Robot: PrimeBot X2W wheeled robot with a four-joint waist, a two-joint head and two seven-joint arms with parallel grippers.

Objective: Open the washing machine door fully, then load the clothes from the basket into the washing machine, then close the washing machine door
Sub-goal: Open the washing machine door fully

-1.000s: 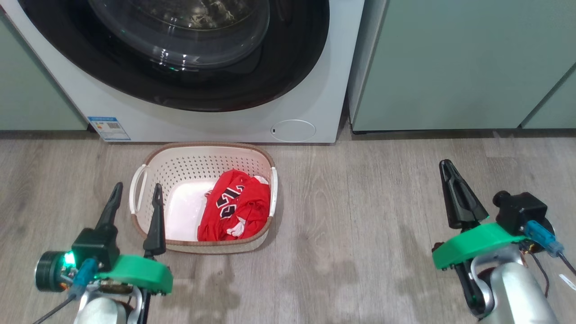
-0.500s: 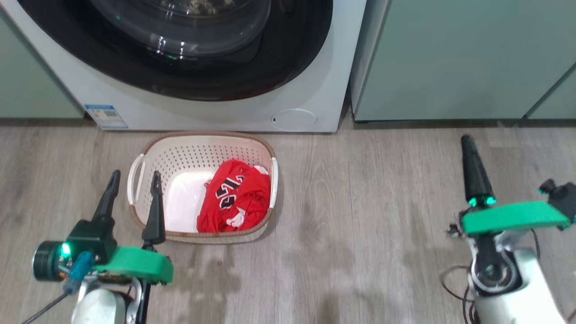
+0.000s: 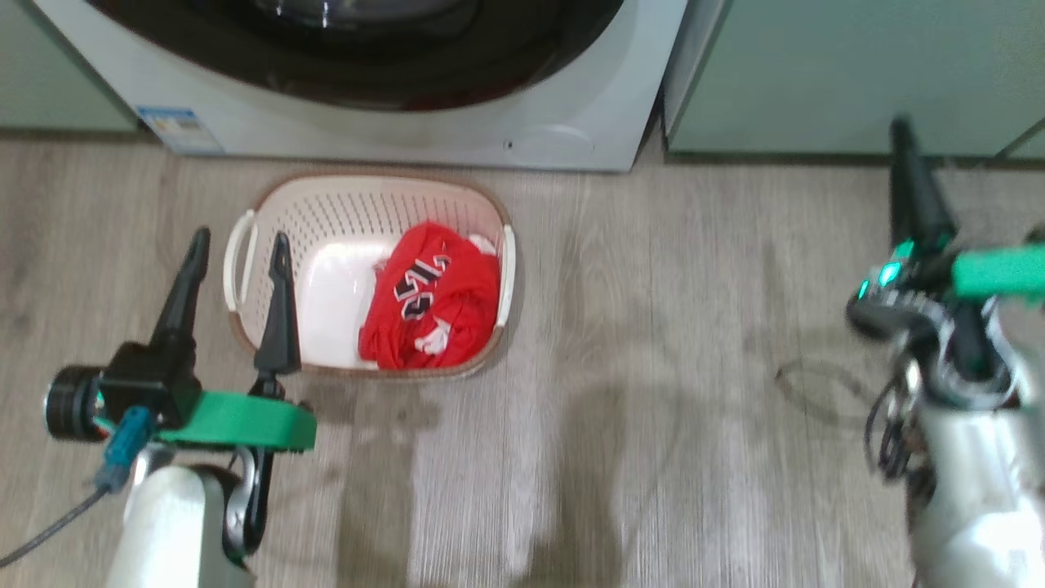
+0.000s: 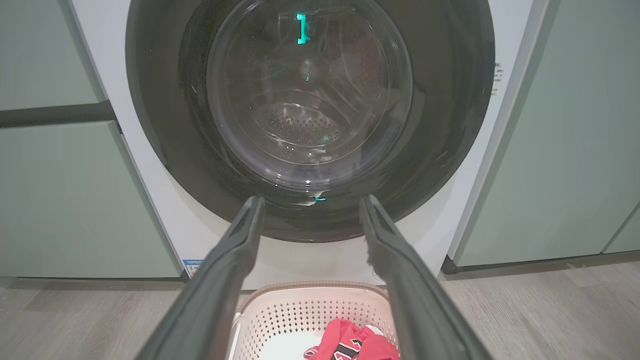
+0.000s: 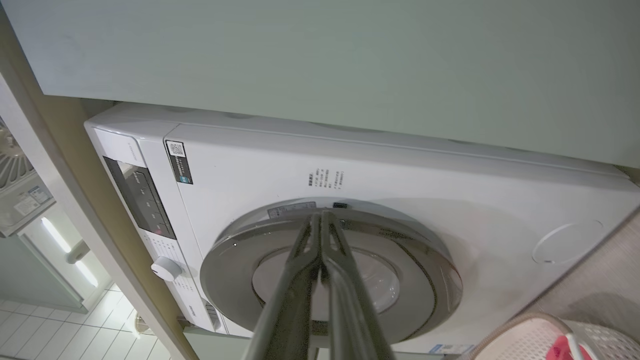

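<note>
The washing machine (image 3: 408,135) stands at the top of the head view, and its black-rimmed washing machine door (image 3: 457,77) is closed. In the left wrist view the door (image 4: 307,95) faces me, flush with the white front. On the floor in front sits the cream basket (image 3: 359,214) with the red clothes (image 3: 433,298) bunched in its right half. My left gripper (image 3: 240,241) is open over the basket's left handle, empty. My right gripper (image 3: 902,135) is shut and empty, far right near the cabinet. In the right wrist view its tips (image 5: 320,216) point at the door's edge (image 5: 410,280).
Pale green cabinets (image 3: 816,73) flank the washer on both sides (image 4: 60,200). Grey wood floor (image 3: 653,367) spreads between basket and right arm. The right wrist view shows the washer's control panel with a white knob (image 5: 165,268) and a tiled room beyond at the left.
The head camera has tilted down, so washer and basket sit higher in the picture. My right arm has swung forward and to the right, its wrist turned. The left gripper has moved slightly forward.
</note>
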